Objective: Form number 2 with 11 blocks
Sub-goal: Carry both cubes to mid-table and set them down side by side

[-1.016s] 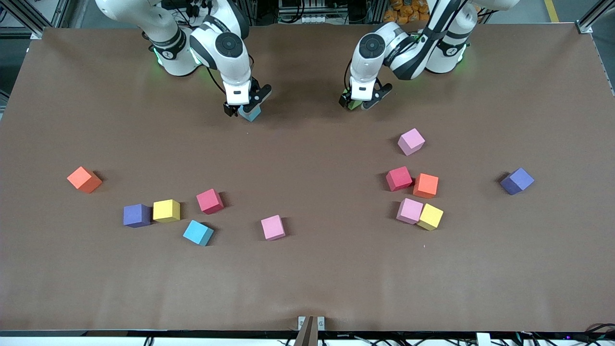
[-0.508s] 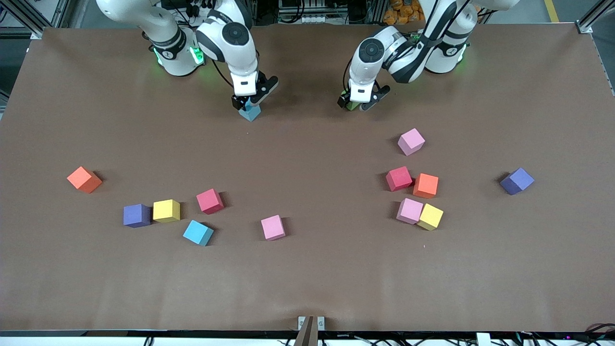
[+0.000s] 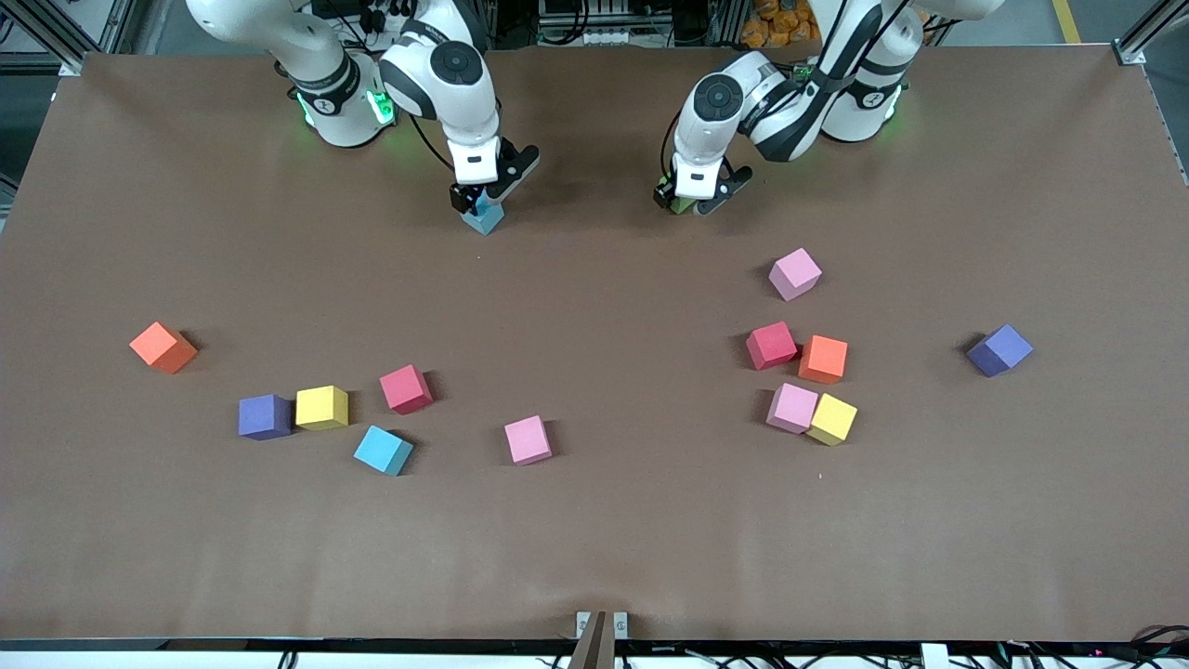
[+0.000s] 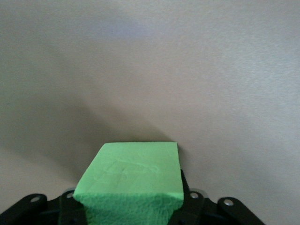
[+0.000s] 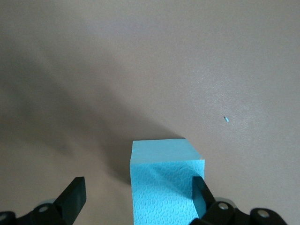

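My left gripper [image 3: 692,199] stands low on the table near the left arm's base, closing on a green block [image 3: 682,204]. In the left wrist view the green block [image 4: 133,171] fills the gap of the left gripper [image 4: 129,200]. My right gripper [image 3: 484,197] is open above a light blue block [image 3: 484,220] that rests on the table near the right arm's base. In the right wrist view the light blue block [image 5: 164,180] lies below the fingers of the right gripper [image 5: 138,192], nearer to one than to the other. The number 2 is out of view; the blocks lie scattered.
Nearer the camera, toward the left arm's end, lie a pink block [image 3: 794,273], a red [image 3: 771,345], an orange [image 3: 823,359], another pink [image 3: 791,407], a yellow [image 3: 832,419] and a purple cube [image 3: 999,349]. Toward the right arm's end lie several more, among them an orange block [image 3: 163,347] and a purple cube [image 3: 264,416].
The left gripper's jaws are closing onto the green block. The right gripper has shifted a little toward the left arm's end, so it now hovers over the light blue block.
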`<move>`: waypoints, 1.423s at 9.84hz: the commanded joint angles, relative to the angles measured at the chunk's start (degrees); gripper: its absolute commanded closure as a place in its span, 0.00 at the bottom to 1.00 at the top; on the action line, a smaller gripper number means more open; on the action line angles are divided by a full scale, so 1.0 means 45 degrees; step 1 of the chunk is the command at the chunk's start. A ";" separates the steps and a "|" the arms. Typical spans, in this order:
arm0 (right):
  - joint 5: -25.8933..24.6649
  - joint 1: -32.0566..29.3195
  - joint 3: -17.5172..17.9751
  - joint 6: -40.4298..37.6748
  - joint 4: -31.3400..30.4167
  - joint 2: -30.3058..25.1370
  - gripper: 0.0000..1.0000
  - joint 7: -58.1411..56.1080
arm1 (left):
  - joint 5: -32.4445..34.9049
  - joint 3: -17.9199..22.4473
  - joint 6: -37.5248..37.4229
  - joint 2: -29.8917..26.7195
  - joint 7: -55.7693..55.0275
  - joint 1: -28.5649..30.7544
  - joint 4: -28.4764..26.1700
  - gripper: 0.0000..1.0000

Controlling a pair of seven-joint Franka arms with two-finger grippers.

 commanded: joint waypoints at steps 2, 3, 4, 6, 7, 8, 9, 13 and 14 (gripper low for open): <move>-0.0653 -0.0806 -0.0072 0.0314 -0.0123 0.0016 0.00 -0.1403 | -0.0300 -0.0158 -0.0077 -0.0117 -0.2401 -0.0056 0.1275 1.00; -0.0714 -0.1042 -0.0072 0.0314 -0.0123 -0.0004 0.00 -0.1911 | -0.0320 -0.0139 -0.0097 -0.0021 -0.4093 -0.0327 0.1840 1.00; -0.0714 -0.1199 -0.0072 0.0334 -0.0104 -0.0005 0.00 -0.2206 | -0.0320 -0.0119 -0.0097 0.0135 -0.5753 -0.0640 0.2349 1.00; -0.0714 -0.1220 -0.0072 0.0334 -0.0103 -0.0005 0.00 -0.2209 | -0.0340 0.0075 -0.0310 0.0894 -0.7733 -0.1420 0.3384 1.00; -0.0714 -0.1240 -0.0091 0.0353 -0.0123 0.0015 0.00 -0.2209 | -0.0340 0.0618 -0.0621 0.1401 -0.8961 -0.1888 0.4162 1.00; -0.0714 -0.1375 -0.0091 0.0566 -0.0123 0.0092 0.00 -0.2209 | -0.0320 0.1319 -0.1456 0.2083 -0.9978 -0.2666 0.5137 1.00; -0.0714 -0.1609 -0.0091 0.0800 -0.0162 0.0228 0.00 -0.2209 | -0.0281 0.1848 -0.2334 0.2689 -1.0665 -0.3293 0.6017 1.00; -0.0695 -0.1903 -0.0091 0.1485 -0.0532 0.0502 0.00 -0.2054 | -0.0086 0.2088 -0.2519 0.3477 -1.1451 -0.3728 0.6534 1.00; -0.0695 -0.1981 -0.0091 0.1467 -0.0552 0.0503 0.00 -0.1976 | -0.0086 0.2088 -0.2499 0.3477 -1.1531 -0.3864 0.6534 1.00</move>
